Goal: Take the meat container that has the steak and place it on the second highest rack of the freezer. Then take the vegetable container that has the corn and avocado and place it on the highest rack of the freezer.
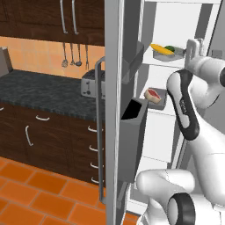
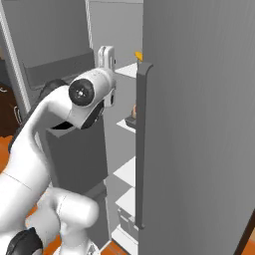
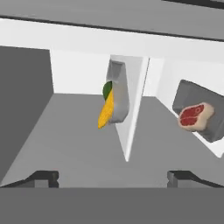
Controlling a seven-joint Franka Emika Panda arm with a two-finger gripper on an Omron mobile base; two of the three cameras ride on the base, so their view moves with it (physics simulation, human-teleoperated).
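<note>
The freezer (image 1: pixel 184 26) stands open, showing its white inside. On the highest rack (image 1: pixel 151 63) sits the grey vegetable container (image 1: pixel 169 55) with the yellow corn (image 1: pixel 161 48) and the dark-green avocado (image 1: pixel 170 48). One rack lower, the meat container (image 1: pixel 159 98) holds the steak (image 1: pixel 152 94). My gripper (image 1: pixel 188 50) hovers just right of the vegetable container, open and apart from it. In the hand view the wide-spread gripper (image 3: pixel 113 177) has nothing between its fingers. Ahead of it lie the vegetable container (image 3: pixel 117 98) with the corn (image 3: pixel 106 110), and the steak (image 3: pixel 194 115) to the right.
The freezer's left door (image 1: pixel 132 132) stands open with grey bins and a long handle (image 1: pixel 99 132). Beyond it is a dark counter (image 1: pixel 39 90) with a toaster (image 1: pixel 90 83) above drawers. The grey right-hand door (image 2: pixel 199 124) with its vertical handle (image 2: pixel 141 144) stands close on the right.
</note>
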